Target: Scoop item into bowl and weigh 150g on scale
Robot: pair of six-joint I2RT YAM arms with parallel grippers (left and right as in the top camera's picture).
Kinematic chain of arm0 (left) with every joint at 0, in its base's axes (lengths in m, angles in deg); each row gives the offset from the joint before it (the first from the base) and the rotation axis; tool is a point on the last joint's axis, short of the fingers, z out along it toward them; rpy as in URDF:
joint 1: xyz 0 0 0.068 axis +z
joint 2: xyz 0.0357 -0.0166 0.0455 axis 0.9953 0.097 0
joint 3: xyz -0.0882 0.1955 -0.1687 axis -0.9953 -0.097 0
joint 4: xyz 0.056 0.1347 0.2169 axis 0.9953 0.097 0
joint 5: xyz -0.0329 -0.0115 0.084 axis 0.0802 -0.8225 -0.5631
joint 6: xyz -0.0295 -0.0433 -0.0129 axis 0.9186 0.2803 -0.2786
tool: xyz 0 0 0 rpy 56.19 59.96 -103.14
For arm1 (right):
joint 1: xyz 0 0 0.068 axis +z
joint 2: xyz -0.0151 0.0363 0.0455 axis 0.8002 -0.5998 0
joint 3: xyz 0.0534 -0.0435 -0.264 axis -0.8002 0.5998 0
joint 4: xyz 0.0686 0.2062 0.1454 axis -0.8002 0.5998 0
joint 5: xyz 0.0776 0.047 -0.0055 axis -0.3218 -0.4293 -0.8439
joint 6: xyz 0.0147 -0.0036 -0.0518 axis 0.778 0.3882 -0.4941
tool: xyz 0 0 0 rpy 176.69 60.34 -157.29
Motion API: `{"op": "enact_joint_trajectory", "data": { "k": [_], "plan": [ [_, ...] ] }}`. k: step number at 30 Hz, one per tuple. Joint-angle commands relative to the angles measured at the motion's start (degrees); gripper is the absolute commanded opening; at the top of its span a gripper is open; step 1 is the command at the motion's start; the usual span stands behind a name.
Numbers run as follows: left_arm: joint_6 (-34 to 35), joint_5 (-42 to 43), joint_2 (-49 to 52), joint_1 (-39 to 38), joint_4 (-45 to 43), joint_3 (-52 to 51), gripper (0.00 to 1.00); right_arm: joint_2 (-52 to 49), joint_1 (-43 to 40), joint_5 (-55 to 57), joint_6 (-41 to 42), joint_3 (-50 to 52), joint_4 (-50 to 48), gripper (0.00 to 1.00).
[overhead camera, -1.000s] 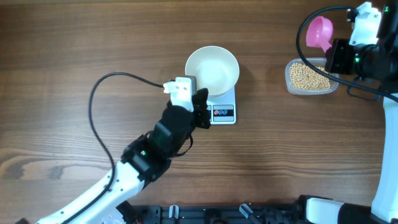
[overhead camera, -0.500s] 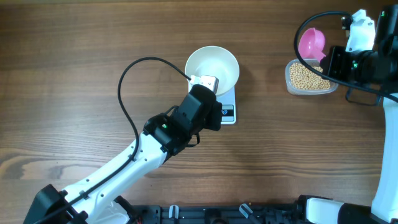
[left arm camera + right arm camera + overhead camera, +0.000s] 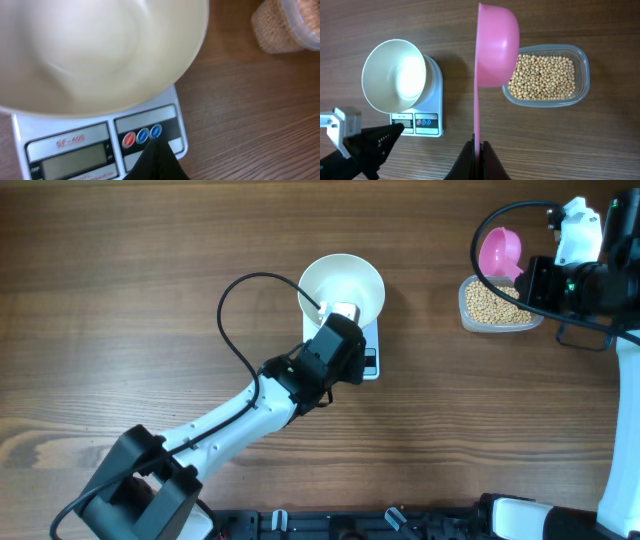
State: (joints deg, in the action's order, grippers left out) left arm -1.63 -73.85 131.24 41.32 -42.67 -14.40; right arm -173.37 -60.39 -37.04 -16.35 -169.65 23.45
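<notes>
bowl (image 3: 345,285): empty, on scale (image 3: 372,335)
beans (image 3: 545,77): all in clear container (image 3: 583,62)
left gripper (image 3: 154,149): fingers together, at scale buttons (image 3: 142,135)
right gripper (image 3: 477,150): clamped on pink scoop (image 3: 495,50)
remaining: scooping, weighing

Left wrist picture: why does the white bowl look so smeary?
Left wrist view: the bowl sits close to the lens, so it looks soft and featureless, while lettering on the scale is readable. Right wrist view: the bowl is crisp, with a bright glare patch inside.
</notes>
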Motion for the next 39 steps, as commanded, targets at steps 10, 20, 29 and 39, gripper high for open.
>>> {"op": "enact_joint_trajectory", "data": {
  "k": [10, 20, 29, 39],
  "plan": [
    [-0.92, 4.57, -8.11, 0.26, -3.82, -7.13, 0.04, -0.26, -0.13, 0.59, -1.42, -0.94, -0.17, 0.04],
    [-0.90, 2.56, 1.03, 0.26, -17.14, -11.76, 0.04, -0.26, -0.13, 0.57, -1.38, -0.94, -0.13, 0.04],
    [-0.92, -5.68, 4.22, 0.26, -17.20, -11.76, 0.04, -0.26, -0.13, 0.59, -1.40, -0.94, -0.15, 0.05],
    [-0.90, -1.20, 6.91, 0.26, -21.20, -11.76, 0.04, -0.26, -0.13, 0.61, -1.44, -0.94, -0.20, 0.04]
  ]
}}
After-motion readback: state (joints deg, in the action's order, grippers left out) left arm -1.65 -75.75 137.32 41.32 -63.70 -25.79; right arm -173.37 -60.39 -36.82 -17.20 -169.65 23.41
